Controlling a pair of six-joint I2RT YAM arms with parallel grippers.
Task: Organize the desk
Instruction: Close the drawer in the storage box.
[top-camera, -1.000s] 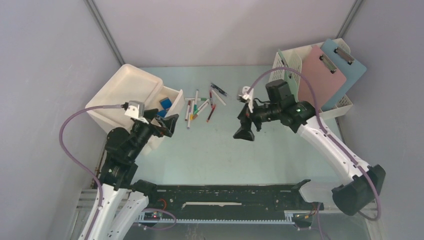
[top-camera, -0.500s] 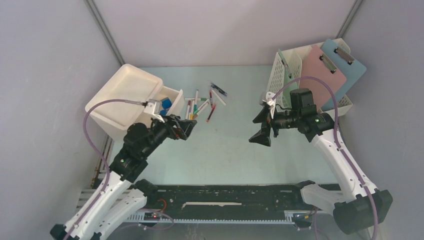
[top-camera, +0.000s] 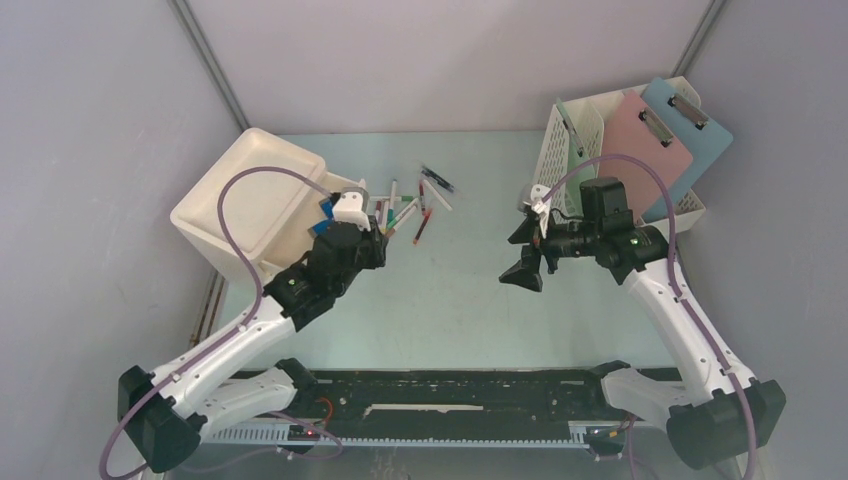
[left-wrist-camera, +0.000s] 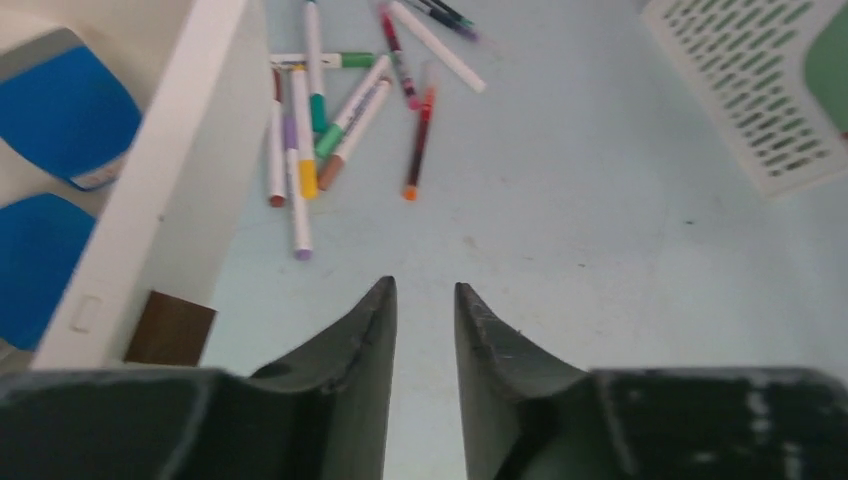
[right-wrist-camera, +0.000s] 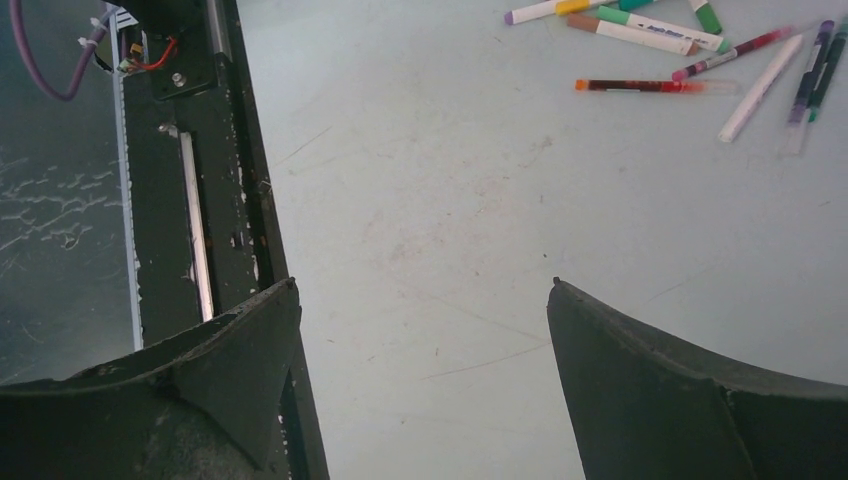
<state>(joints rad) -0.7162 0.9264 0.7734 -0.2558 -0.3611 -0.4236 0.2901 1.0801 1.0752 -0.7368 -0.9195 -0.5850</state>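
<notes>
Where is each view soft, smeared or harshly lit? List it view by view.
Left wrist view: the white bin and its blue items are smeared at the left edge, the pens sharper. Right wrist view: the right gripper looks dark and soft-edged, while the desk shows crisp scratches. Top external view: even light, faint shadows, no glare.

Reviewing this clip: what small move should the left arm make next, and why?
Probably ease the left gripper forward and down toward the nearest marker. Its fingers stand narrowly apart with nothing between them, above bare desk, while the loose markers lie just ahead beside the white bin.
</notes>
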